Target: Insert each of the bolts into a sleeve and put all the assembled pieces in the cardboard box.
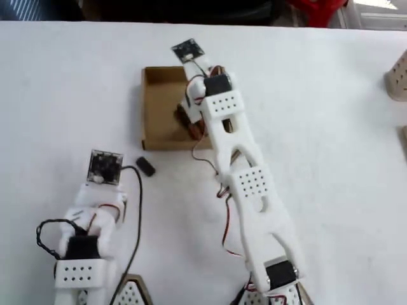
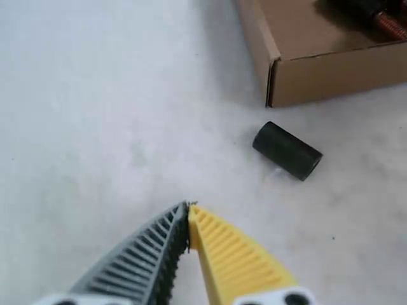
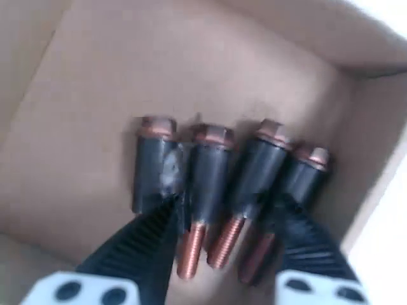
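Right tool (image 3: 227, 204) above black-sleeved copper bolts (image 3: 210, 168)

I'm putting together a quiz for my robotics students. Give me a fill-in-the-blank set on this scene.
1. The cardboard box holds ____ assembled pieces.
2. A lone black sleeve lies on the table, ____ the box.
3. The left gripper is shut; one finger is grey, the other ____.
4. The right gripper hangs ____ over the pieces in the box.
Missing words: four; outside; yellow; open.
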`<control>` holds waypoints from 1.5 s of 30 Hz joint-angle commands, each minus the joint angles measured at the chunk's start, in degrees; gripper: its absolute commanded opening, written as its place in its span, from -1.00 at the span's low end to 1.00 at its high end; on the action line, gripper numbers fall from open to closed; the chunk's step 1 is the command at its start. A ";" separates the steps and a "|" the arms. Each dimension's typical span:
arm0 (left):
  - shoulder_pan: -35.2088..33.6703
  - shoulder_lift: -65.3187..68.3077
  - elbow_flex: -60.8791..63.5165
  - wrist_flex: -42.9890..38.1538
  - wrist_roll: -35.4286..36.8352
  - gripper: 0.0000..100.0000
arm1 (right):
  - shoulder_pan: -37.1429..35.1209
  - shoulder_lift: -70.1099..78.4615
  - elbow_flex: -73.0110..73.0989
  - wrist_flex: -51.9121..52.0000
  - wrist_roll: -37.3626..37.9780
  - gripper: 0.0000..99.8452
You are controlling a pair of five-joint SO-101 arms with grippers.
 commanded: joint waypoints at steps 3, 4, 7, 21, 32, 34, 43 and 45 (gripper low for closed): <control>-0.57 -1.27 -0.44 -1.41 -0.44 -0.95 | 0.31 -4.62 -7.47 6.90 4.13 -0.67; -0.57 -1.27 -0.44 -1.41 -0.44 -0.95 | 0.40 -5.41 -7.12 6.90 4.31 -0.73; -0.66 -1.27 -0.53 -2.73 -0.44 -0.95 | 0.40 -7.96 -5.27 7.16 4.57 -0.87; -9.89 -1.01 -3.25 -7.38 -0.35 -0.95 | -7.08 -46.73 42.81 6.64 8.26 -0.90; -10.95 -0.92 -5.19 -3.52 -0.35 -0.95 | -21.14 -77.58 84.22 -6.20 0.70 -0.90; -10.95 -0.92 -5.19 -3.34 -0.35 -0.95 | -24.13 -82.15 92.31 -11.91 -0.79 -0.89; -10.86 -0.92 -5.10 -2.02 -0.35 -0.95 | -26.24 -75.03 105.67 -36.09 -1.05 -0.89; -10.86 -0.92 -5.10 -2.02 -0.35 -0.95 | -26.33 -70.73 103.74 -37.58 -1.14 -0.84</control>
